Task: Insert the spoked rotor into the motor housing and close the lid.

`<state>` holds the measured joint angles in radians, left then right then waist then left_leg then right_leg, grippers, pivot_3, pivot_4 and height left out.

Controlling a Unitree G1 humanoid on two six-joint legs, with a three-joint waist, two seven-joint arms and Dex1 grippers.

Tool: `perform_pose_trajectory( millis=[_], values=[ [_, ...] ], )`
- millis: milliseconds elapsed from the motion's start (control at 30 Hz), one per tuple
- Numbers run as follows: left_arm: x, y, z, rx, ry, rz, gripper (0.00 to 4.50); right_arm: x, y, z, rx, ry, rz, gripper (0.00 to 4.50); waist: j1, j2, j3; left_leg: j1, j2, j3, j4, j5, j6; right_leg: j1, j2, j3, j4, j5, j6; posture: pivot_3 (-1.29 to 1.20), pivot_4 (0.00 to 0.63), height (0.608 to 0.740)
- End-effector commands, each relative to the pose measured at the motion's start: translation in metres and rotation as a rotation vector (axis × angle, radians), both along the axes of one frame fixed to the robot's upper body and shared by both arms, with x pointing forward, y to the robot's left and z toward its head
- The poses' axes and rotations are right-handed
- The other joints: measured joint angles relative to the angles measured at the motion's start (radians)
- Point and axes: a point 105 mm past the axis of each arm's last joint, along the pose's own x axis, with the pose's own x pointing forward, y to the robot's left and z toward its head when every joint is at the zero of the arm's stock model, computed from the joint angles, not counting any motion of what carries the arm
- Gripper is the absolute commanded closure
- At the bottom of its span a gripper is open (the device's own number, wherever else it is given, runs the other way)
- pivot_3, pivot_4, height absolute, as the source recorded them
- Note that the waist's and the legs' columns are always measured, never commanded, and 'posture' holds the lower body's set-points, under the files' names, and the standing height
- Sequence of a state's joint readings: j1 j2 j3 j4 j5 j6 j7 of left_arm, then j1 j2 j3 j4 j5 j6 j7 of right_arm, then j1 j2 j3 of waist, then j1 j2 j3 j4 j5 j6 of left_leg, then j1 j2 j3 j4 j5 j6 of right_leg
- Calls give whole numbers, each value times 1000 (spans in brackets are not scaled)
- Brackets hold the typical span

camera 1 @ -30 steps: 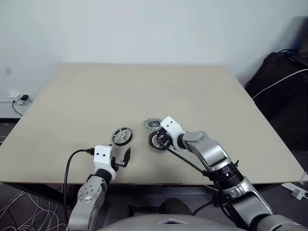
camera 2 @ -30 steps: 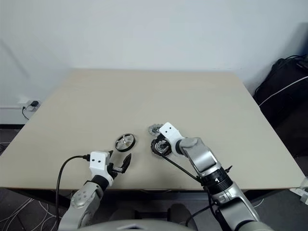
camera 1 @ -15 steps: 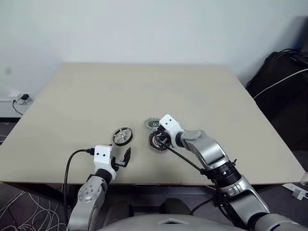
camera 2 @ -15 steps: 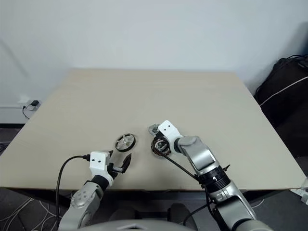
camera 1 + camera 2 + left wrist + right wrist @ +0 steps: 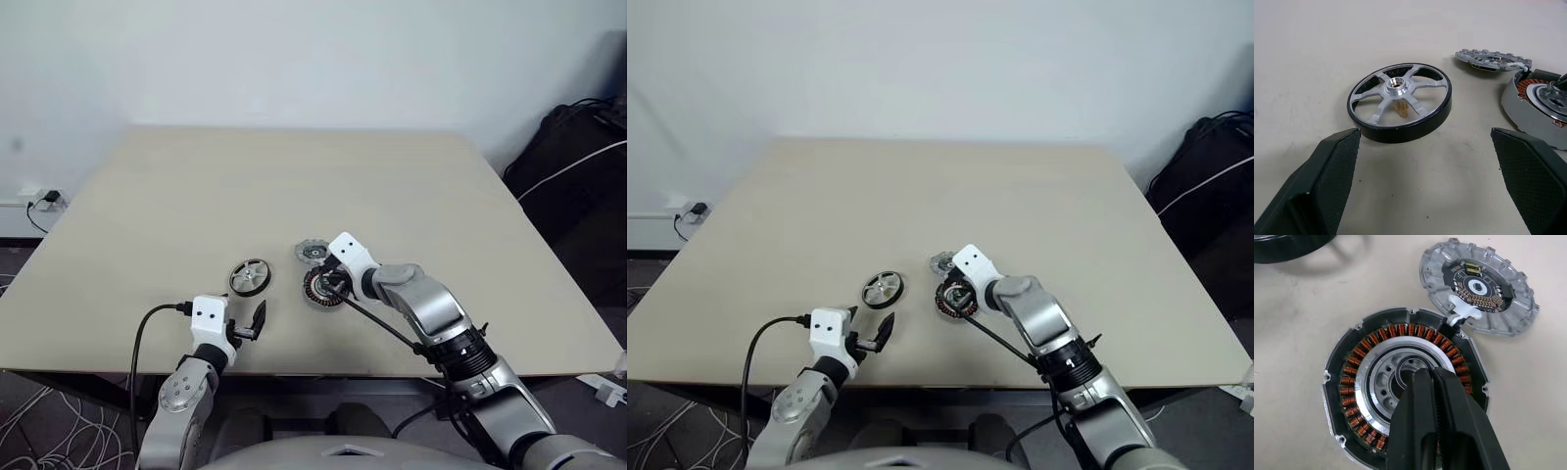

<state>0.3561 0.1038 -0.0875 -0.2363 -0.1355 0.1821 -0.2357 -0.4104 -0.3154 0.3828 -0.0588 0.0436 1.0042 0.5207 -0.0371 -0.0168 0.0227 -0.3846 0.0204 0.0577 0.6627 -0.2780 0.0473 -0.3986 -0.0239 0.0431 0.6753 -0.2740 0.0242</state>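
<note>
We are taking the motor housing [image 5: 1405, 387], a round silver-rimmed puck with a ring of copper-brown windings around a pale centre, as our landmark; it is lying flat on the beige table [image 5: 294, 186], toward the table's near edge. We are seeing the right gripper [image 5: 1435, 382] reaching down over this housing with its two black fingers pressed together, their joined tips sitting at the pale hub inside the ring of windings; they are clamping a thin metal ring. Just beyond the housing, on its far side from the robot, the lid [image 5: 1479, 286], a flat grey metal disc with a notched, gear-like edge and a dark centre, is lying face up, its rim touching or nearly touching the housing's rim, and a small white tab is bridging the two. To the left of the housing, a little apart from it, the spoked rotor [image 5: 1399, 102], a wheel-like disc with a dark outer rim, silver spokes and a silver hub, is resting on the table, slightly tilted on a short brass shaft under its hub. Nearer the robot than the rotor and left of the housing, the left gripper [image 5: 1425, 171] is hovering with its textured black fingers [image 5: 1327, 171] spread wide, framing the rotor and grasping nothing.
</note>
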Motion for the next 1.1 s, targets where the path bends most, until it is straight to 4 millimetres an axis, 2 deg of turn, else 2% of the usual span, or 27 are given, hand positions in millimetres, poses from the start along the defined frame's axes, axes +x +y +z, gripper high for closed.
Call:
perform_pose_trajectory(
  millis=[33, 967, 1100],
  values=[
    [4, -3, 8, -4, -42, -9, 0, 3, 3, 14, 19, -52, 17, 4475, 0, 0, 0, 0, 0, 0, 0, 0, 0, 0, 0, 0, 0, 0, 0, 0, 0, 740],
    [5, -1, 9, -3, -44, 1, 0, -4, 7, 6, 16, -20, 35, 4475, 0, 0, 0, 0, 0, 0, 0, 0, 0, 0, 0, 0, 0, 1, 2, 0, 0, 740],
    [4, -1, 9, -3, -44, 1, 0, -5, 7, 8, 21, -24, 44, 3469, 0, 0, 0, 0, 0, 0, 0, 0, 0, 1, 0, 0, 0, 1, 2, 0, 0, 740]
  ],
)
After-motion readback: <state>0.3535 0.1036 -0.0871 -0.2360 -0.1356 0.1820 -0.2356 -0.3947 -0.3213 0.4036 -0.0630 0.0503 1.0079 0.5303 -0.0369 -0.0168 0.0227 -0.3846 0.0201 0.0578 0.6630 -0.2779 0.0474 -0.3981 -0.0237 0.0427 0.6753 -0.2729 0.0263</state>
